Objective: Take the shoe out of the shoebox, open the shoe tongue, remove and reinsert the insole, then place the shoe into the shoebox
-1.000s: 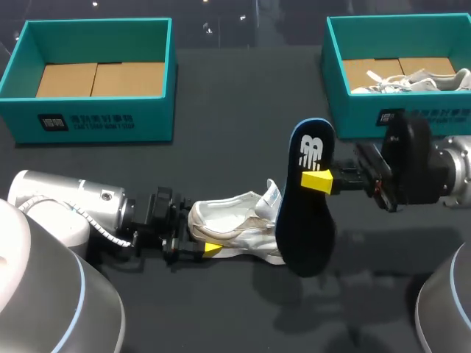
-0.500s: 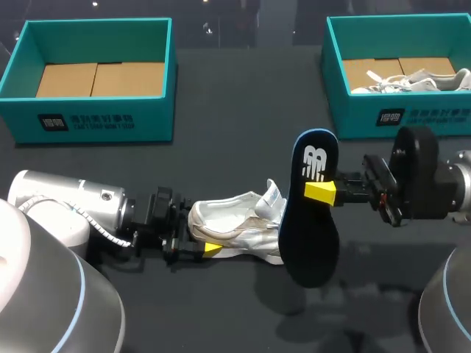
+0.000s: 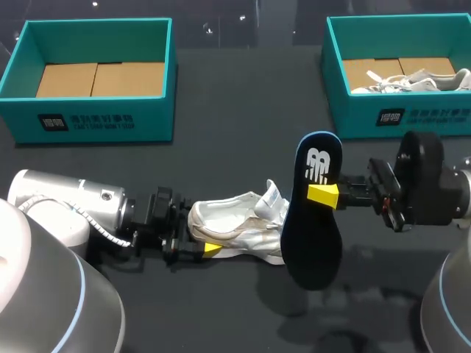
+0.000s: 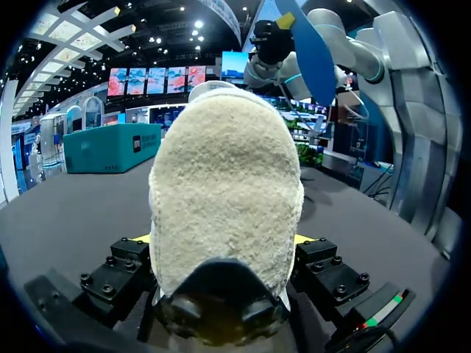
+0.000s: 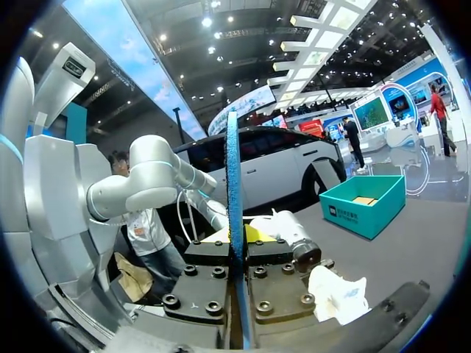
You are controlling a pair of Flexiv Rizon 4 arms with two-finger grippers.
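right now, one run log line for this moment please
left gripper: shut on white low-cut sneaker, at heel | right gripper: shut on dark blue foam insole, held upright | step: insole out, not reinserted

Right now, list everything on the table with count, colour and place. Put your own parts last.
left shoebox: one, teal, far left of the table; only its brown cardboard floor shows inside.
right shoebox: one, teal, far right of the table.
boxed shoe: one, white, lying in the right shoebox.
white shoe: one, white, near the middle of the table, heel toward my left arm.
insole: one, dark blue with a white mark, held up just right of the white shoe.
table: one, dark.
left gripper: one, yellow tips, shut on the white shoe's heel.
right gripper: one, yellow tips, shut on the insole.
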